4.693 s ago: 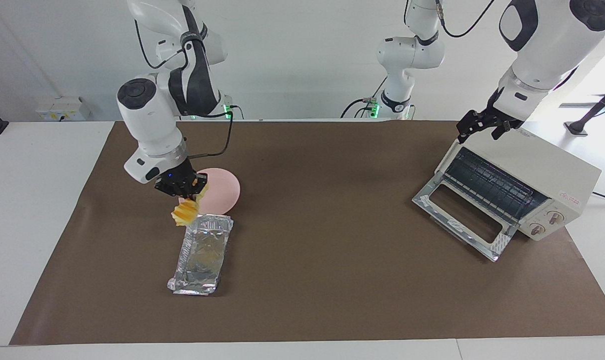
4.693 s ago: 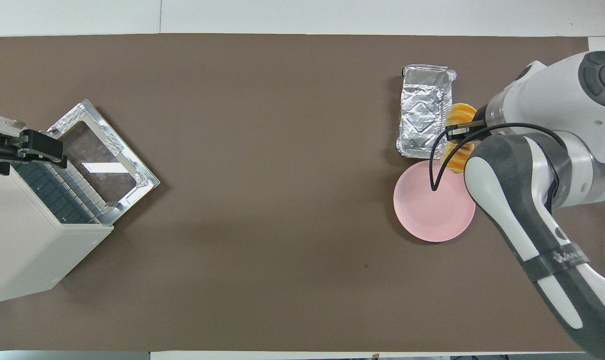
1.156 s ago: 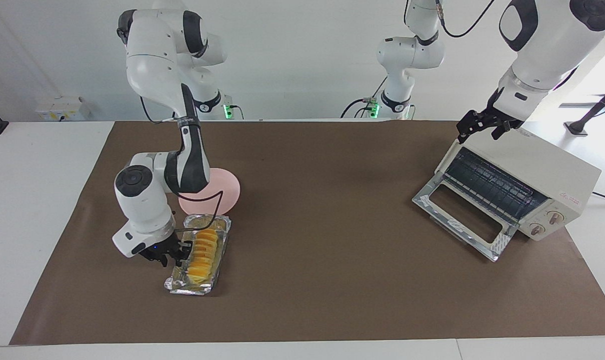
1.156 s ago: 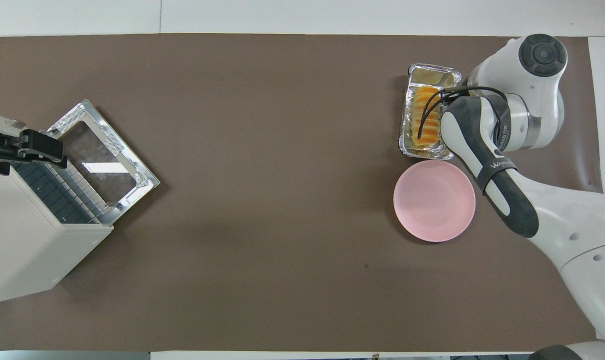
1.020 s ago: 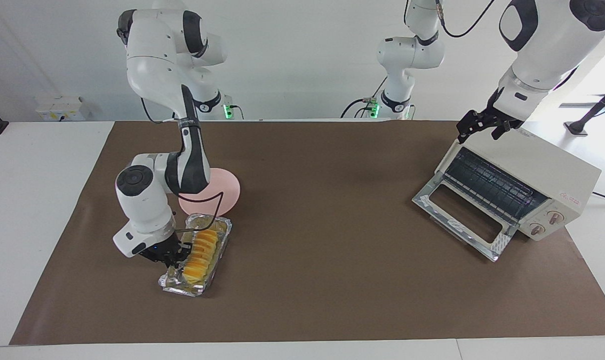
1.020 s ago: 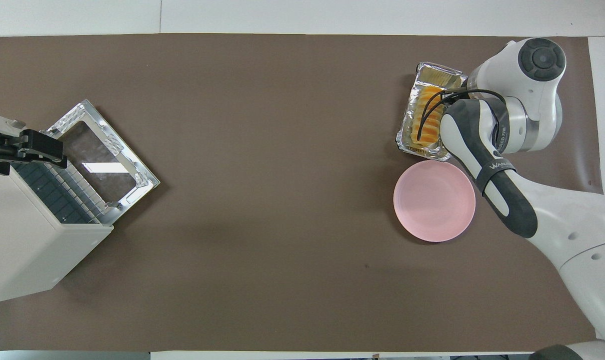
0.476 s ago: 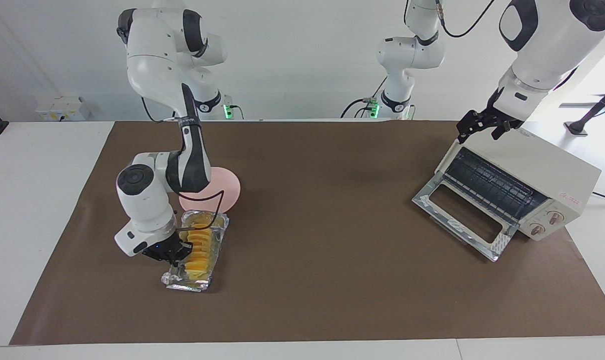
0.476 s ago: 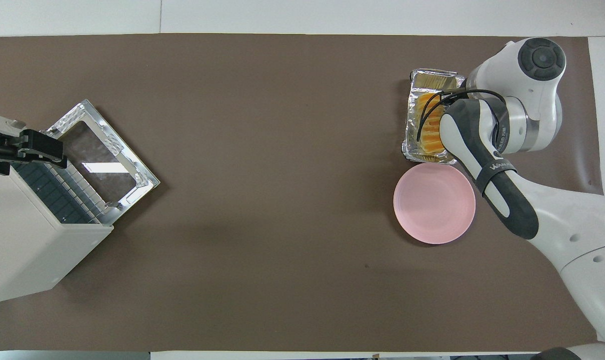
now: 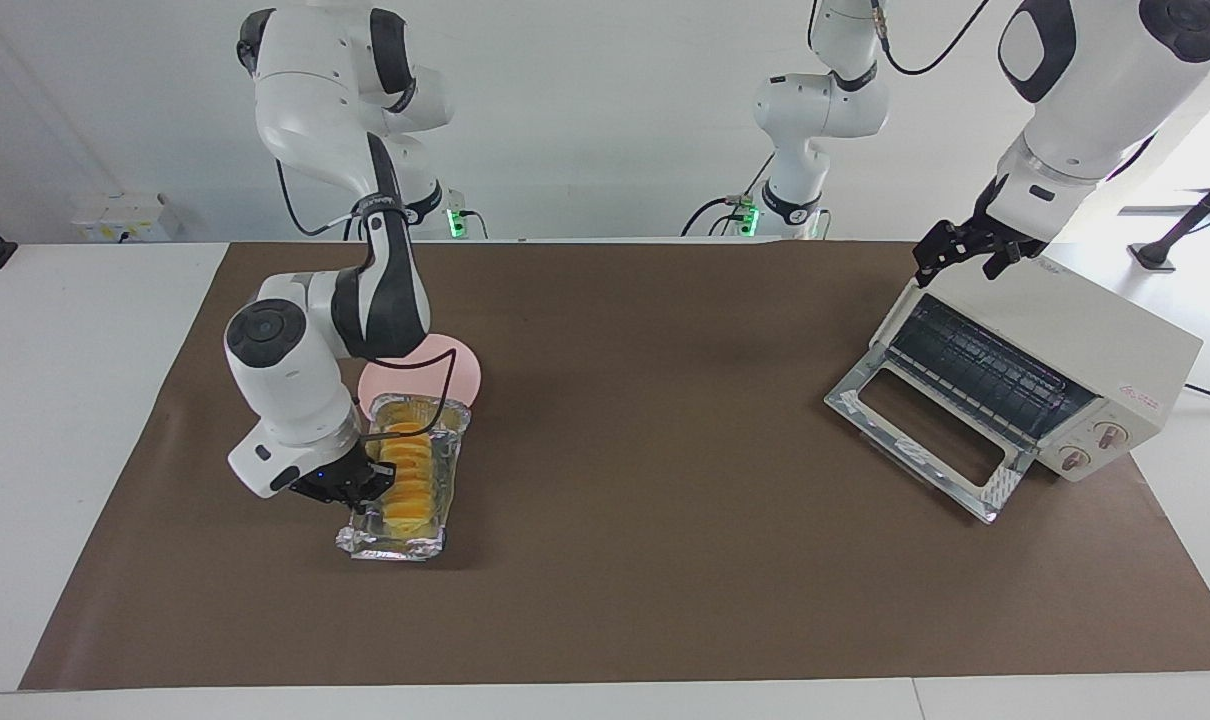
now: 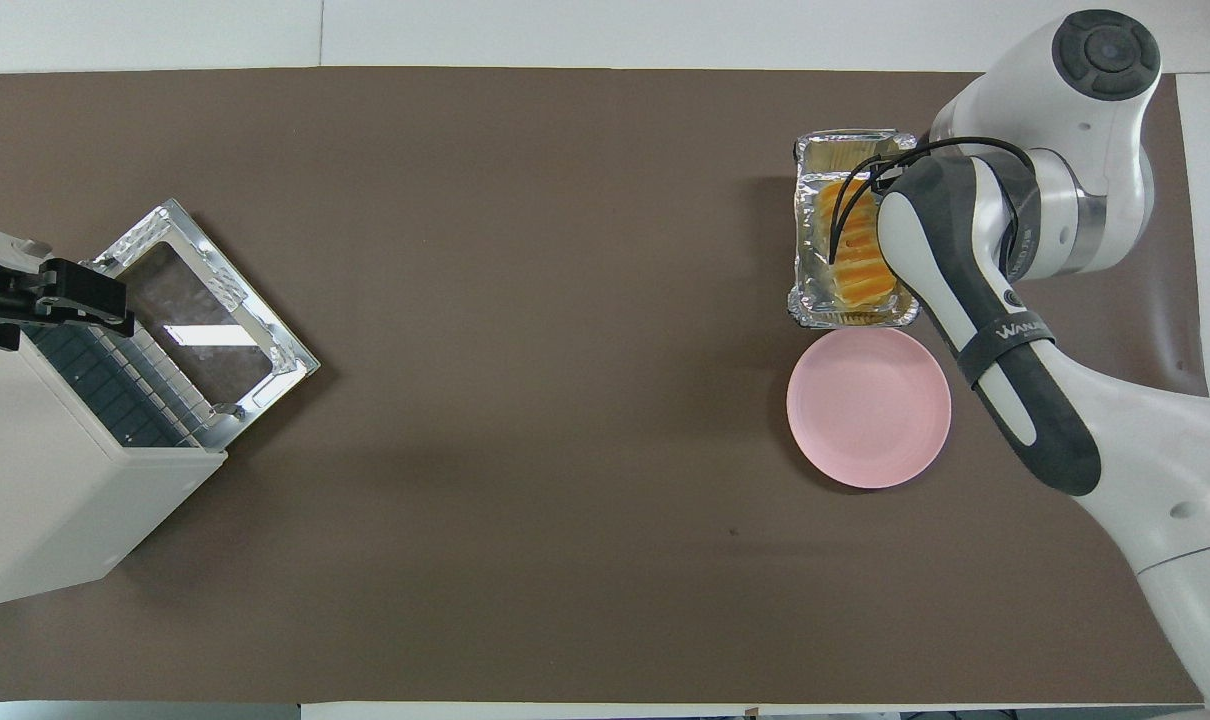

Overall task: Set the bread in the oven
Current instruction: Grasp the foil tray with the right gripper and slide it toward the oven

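Bread (image 9: 410,480) lying in foil tray (image 9: 397,545), right gripper (image 9: 350,487) pinching tray rim for carrying. Left gripper (image 9: 968,256), fingers spread, waiting over open oven (image 9: 1065,345).

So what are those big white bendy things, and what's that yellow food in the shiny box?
They are two robot arms. One picture looks at them across the table, the other looks down from above. The yellow food is bread, lying in a foil tray beside a pink plate. The right gripper is shut on the tray's edge. The left gripper waits, open, over the oven, whose door hangs open. No bread is inside yet.
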`<state>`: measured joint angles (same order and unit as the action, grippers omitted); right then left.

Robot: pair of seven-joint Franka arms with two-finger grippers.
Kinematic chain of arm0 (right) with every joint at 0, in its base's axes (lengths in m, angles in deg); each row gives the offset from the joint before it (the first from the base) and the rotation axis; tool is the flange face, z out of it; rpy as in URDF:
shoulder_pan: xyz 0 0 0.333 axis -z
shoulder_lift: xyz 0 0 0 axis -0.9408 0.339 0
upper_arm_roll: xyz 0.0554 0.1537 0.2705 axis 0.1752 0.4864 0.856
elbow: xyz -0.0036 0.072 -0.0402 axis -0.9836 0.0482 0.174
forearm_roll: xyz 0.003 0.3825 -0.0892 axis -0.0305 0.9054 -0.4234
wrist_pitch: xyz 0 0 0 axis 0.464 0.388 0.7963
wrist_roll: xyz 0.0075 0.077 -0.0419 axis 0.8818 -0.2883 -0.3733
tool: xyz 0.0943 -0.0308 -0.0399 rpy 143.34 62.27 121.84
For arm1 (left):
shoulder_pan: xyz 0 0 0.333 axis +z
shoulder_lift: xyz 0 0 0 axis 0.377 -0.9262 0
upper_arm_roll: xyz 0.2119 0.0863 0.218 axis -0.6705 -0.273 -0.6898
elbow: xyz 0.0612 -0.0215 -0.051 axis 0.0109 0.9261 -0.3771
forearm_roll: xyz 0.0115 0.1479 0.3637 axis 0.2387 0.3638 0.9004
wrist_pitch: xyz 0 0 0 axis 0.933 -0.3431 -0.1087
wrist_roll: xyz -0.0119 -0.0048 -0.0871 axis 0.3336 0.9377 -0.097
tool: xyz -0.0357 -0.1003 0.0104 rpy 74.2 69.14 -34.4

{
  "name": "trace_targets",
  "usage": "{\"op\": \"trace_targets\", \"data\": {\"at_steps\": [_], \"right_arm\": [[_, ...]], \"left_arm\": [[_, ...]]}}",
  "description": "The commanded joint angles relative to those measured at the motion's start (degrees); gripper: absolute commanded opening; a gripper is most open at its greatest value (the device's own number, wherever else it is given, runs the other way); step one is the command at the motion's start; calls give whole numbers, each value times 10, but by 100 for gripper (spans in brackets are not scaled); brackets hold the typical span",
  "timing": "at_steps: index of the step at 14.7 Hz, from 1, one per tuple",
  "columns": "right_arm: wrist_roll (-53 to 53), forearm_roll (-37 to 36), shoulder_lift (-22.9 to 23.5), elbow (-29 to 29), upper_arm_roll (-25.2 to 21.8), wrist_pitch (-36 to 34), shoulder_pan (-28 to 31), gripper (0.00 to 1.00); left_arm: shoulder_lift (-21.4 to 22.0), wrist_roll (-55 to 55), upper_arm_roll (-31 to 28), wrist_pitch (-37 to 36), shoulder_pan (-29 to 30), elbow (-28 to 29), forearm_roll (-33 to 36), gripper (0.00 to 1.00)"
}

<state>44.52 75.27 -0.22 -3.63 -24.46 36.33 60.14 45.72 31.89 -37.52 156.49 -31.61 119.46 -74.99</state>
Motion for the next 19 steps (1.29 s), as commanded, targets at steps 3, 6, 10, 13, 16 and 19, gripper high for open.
{"op": "trace_targets", "data": {"at_steps": [3,6,10,13,16,19], "right_arm": [[104,58,-3,-17,2,-14,-93,0],[107,83,-3,-15,2,-15,-136,0],[130,84,9,-9,1,-1,-214,0],[150,82,17,-6,1,23,-230,0],[150,80,17,15,1,50,-249,0],[156,79,15,41,1,87,-262,0]], "left_arm": [[7,2,2,3,1,11,9,100],[7,2,2,3,1,11,9,100],[7,2,2,3,1,10,9,100],[7,2,2,3,1,11,9,100],[7,2,2,3,1,11,9,100],[7,2,2,3,1,11,9,100]]}}
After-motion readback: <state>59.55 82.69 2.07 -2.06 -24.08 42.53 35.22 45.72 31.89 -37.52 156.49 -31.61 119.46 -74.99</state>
